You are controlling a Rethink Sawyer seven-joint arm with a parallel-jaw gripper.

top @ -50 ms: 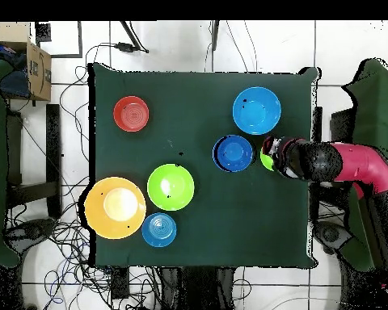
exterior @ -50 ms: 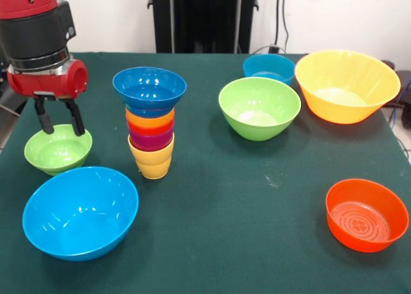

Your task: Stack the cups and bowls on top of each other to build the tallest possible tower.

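Across the green table [exterior @ -50 ms: 244, 198], biggest first: orange-yellow bowl [exterior @ -50 ms: 347, 85] sits far right, its right rim at the table edge. Large light blue bowl [exterior @ -50 ms: 80, 212] is near left, empty. Large green bowl [exterior @ -50 ms: 259, 108] sits centre-right, just left of the orange-yellow one; from overhead the two rims look close to touching. Teal bowl [exterior @ -50 ms: 268, 68] is behind them at the far side, its near rim partly hidden by the green bowl. Orange-red bowl [exterior @ -50 ms: 367, 214] stands alone near right, well apart from the rest.

Tower [exterior @ -50 ms: 150, 121] stands left of centre: yellow cup at the base, then purple, red-orange and orange-yellow cups nested, dark blue bowl [exterior @ -50 ms: 149, 88] on top. Only the rims of the middle cups show — overhead shows just the blue bowl, cups hidden beneath.

Small green bowl [exterior @ -50 ms: 58, 149] is at the left, between the tower and the table edge, just behind the large light blue bowl. Overhead, the arm covers most of it; only a sliver shows.

Gripper [exterior @ -50 ms: 60, 128] hangs over that small green bowl, fingers spread, tips over the far side — holding nothing. Whether the tips touch the bowl is unclear.
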